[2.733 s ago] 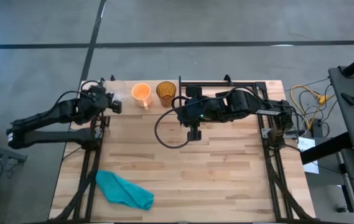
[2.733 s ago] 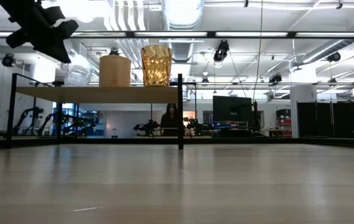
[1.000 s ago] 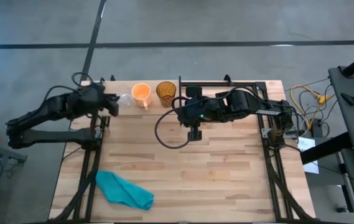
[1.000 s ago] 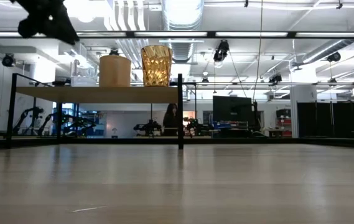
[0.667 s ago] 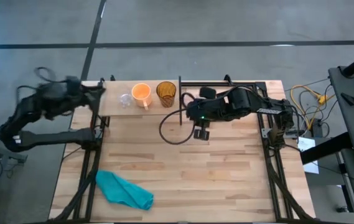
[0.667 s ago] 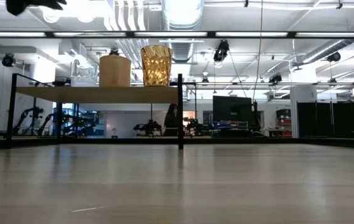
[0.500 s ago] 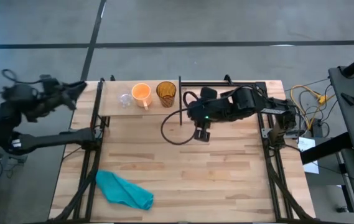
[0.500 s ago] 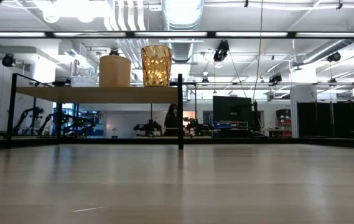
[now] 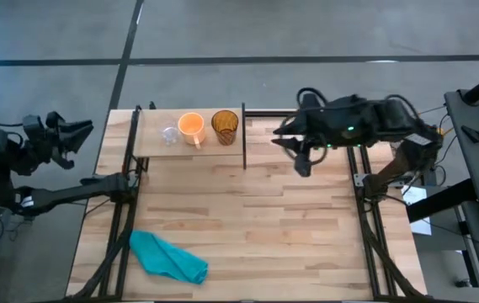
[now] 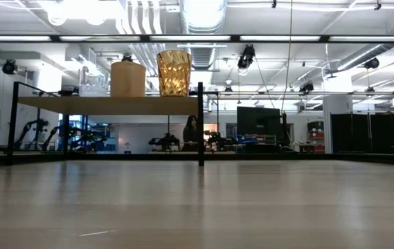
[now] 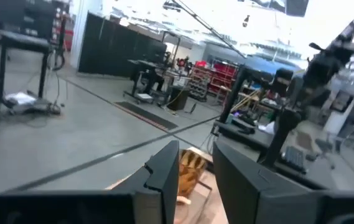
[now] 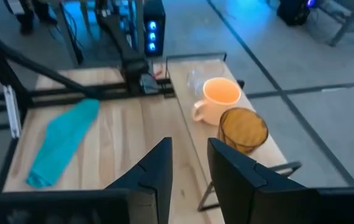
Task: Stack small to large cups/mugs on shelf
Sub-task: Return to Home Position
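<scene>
Three vessels stand in a row on the pale shelf (image 9: 151, 145), on their bases. From the left they are the tiny clear glass cup (image 9: 169, 135), the orange mug (image 9: 191, 125) and the amber tumbler (image 9: 225, 126). The low view shows the clear cup (image 10: 93, 88), the mug (image 10: 127, 79) and the tumbler (image 10: 174, 72) upright on the raised board (image 10: 106, 104). My left gripper (image 9: 83, 130) hangs off the table's left edge, open and empty. My right gripper (image 9: 303, 166) is right of the shelf, narrowly open and empty.
A teal cloth (image 9: 169, 257) lies crumpled near the table's near-left corner. Black frame rods (image 9: 243, 135) edge the shelf, and more rods run along both table sides. Bare planks (image 9: 256, 227) spread between the shelf and the near edge.
My left gripper has drawn away from the clear cup and swung up and out past the table's left edge. The cup stays standing on the shelf. My right arm has pulled back from the shelf's right end toward the table's right and far side.
</scene>
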Motion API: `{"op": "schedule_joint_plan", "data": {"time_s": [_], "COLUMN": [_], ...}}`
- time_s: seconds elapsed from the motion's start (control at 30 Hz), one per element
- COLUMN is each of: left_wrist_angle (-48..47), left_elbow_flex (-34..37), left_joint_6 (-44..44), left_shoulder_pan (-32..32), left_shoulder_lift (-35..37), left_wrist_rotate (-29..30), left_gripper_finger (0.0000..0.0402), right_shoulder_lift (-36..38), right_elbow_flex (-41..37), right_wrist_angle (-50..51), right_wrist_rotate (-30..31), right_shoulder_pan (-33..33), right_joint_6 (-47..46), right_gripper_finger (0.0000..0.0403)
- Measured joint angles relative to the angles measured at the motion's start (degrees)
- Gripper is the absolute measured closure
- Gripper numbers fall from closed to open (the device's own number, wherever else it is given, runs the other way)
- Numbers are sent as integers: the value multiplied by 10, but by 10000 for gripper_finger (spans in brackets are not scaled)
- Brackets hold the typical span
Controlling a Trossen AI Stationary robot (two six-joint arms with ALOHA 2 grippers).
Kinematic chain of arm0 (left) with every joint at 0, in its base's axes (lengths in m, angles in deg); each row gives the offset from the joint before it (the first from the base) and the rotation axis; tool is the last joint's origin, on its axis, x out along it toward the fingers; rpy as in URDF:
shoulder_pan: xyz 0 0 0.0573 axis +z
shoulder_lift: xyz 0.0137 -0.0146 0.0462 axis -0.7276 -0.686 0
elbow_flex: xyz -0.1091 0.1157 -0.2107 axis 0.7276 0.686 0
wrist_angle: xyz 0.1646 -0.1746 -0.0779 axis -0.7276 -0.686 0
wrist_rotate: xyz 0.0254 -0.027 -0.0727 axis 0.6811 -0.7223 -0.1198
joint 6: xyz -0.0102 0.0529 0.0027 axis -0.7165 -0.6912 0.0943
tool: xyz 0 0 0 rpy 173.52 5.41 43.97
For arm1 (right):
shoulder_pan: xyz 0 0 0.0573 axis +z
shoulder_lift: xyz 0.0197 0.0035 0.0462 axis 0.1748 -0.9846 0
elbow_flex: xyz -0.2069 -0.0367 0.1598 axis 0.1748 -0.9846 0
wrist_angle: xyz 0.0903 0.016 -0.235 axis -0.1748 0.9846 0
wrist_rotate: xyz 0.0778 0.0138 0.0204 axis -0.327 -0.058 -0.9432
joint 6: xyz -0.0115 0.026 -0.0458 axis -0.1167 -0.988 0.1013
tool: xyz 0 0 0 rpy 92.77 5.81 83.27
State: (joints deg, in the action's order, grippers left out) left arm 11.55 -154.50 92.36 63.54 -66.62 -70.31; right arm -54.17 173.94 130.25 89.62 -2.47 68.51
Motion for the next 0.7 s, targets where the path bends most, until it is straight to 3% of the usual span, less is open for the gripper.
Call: {"op": "schedule_joint_plan", "data": {"time_s": [0.27,0.7], "left_wrist_angle": [-33,-85], "left_elbow_flex": [20,55], "left_joint_6": [-26,-24], "left_shoulder_pan": [0,0], "left_shoulder_lift": [28,80], "left_wrist_rotate": [41,43], "left_gripper_finger": [317,317], "right_shoulder_lift": [90,267], "right_elbow_flex": [-149,-533], "right_wrist_angle": [-81,-434], "right_wrist_rotate": [-9,-30], "right_shoulder_pan": [0,0], "right_joint_6": [-39,-46], "right_gripper_finger": [307,307]}}
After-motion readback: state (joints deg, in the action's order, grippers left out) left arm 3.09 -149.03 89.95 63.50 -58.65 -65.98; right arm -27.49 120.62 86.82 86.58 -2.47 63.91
